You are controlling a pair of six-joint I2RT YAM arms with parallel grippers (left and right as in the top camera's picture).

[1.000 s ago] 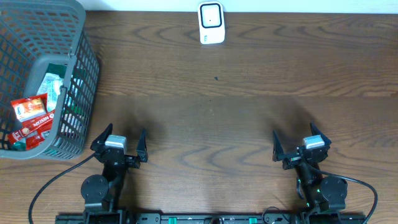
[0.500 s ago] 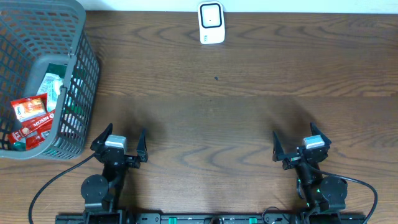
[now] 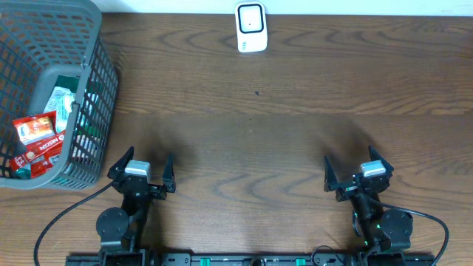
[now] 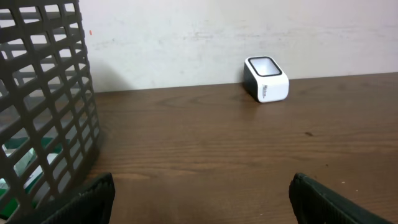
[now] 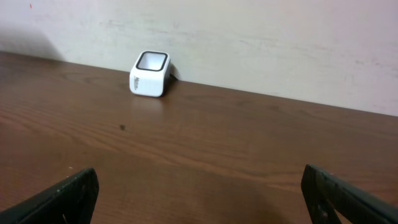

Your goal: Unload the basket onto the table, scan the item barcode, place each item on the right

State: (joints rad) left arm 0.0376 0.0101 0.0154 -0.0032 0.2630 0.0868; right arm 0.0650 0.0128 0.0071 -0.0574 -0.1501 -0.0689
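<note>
Seen from above, two robot arms are sitting at the near edge of a dark wooden counter [image 3: 259,125]. The left end effector [image 3: 146,164] is gaping wide and holding nothing; the right end effector [image 3: 350,161] is spread just as wide, also empty. Both are hovering well above bare wood.

A grey mesh basket [image 3: 103,96] is standing at the far left corner. Inside it a red packet [image 3: 37,129], probably the item to be scanned, is lying flat on other packets, its long side running roughly left to right. It is lying to the left of the left end effector and farther from the arms, beyond the basket wall, so the left arm is much the nearer and would have to go up and over the rim. A small white scanner [image 3: 251,28] is standing at the far edge, near the middle, well apart from both arms.

Only the overhead view is showing the basket's contents clearly. The left wrist view is showing the mesh wall from the side with hints of green behind it, plus the scanner right of centre. The right wrist view is showing the scanner only, with no basket.
</note>
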